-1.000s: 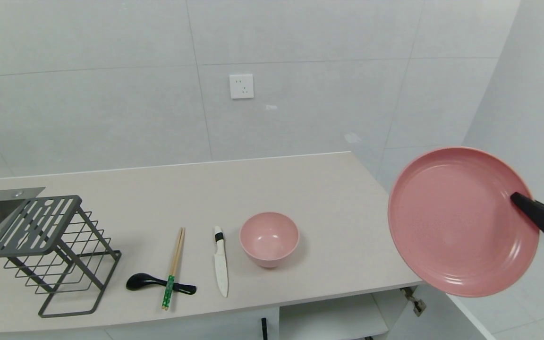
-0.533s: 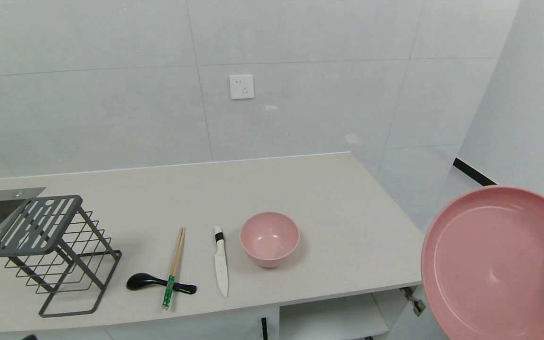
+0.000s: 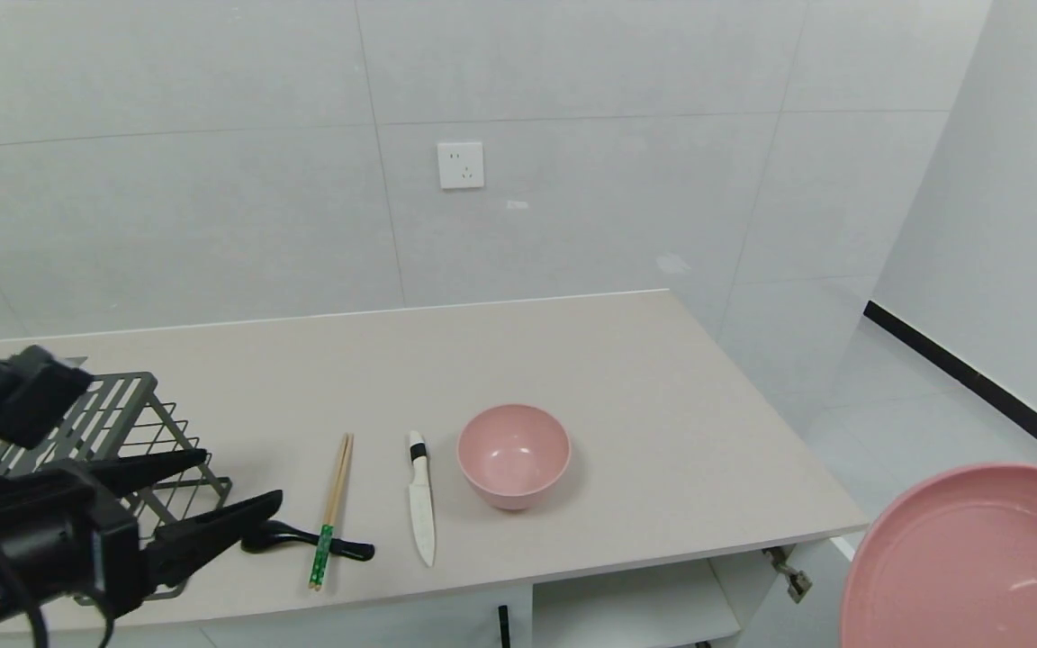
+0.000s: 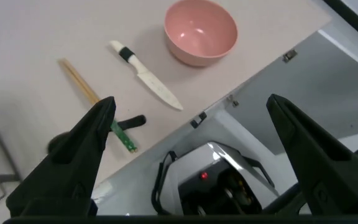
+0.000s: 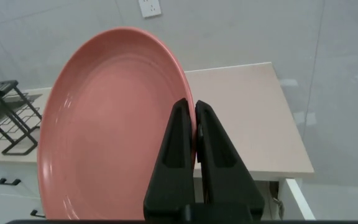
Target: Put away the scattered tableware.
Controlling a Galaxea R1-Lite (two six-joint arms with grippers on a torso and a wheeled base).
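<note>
The right gripper (image 5: 194,111) was clenched on the pink plate's (image 5: 110,130) rim, off the countertop (image 3: 626,378), right of the pink bowl (image 3: 513,454). Left of the bowl lay the knife (image 3: 420,499), chopsticks (image 3: 331,504) and black spoon (image 3: 268,537). Farther left, the left gripper (image 3: 242,475) gaped, empty.
</note>
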